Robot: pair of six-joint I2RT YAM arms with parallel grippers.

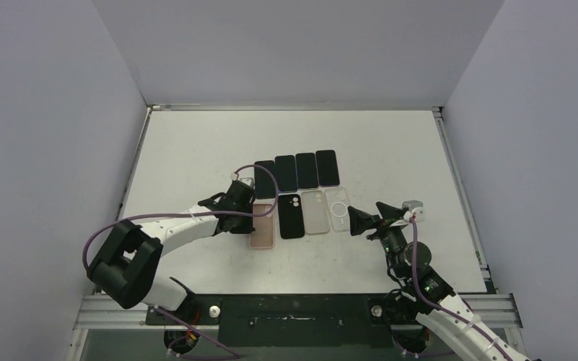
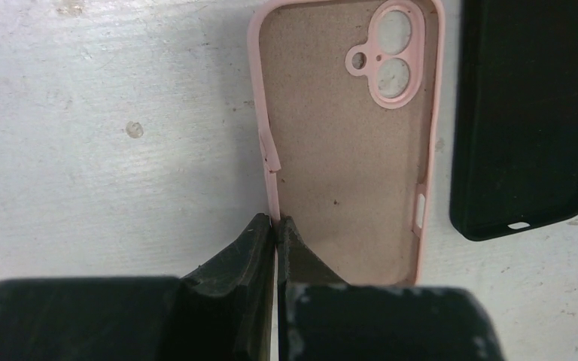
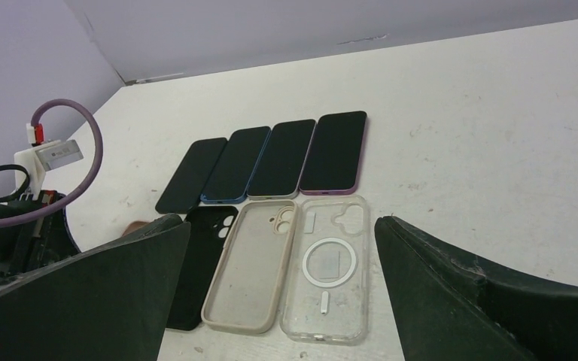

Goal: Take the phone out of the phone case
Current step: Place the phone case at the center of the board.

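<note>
Four phones (image 1: 305,171) lie side by side in a row on the table (image 1: 196,143) in the top view. A second row of cases sits just nearer the arms: a pink case (image 1: 263,229), a black case (image 1: 291,216), a beige case (image 1: 314,211) and a clear case (image 1: 337,208). The left gripper (image 1: 250,216) is at the pink case's left edge. The right gripper (image 1: 354,221) hangs just right of the clear case.

In the left wrist view, the left gripper is clenched on the pink case's thin left wall, near its lower end. The case lies open side up with its bare lining showing, and the black case lies beside it.

In the right wrist view, the right gripper's fingers (image 3: 482,293) are spread wide, grasping nothing. They frame the beige and clear cases, with the phones screen up just beyond.
</note>
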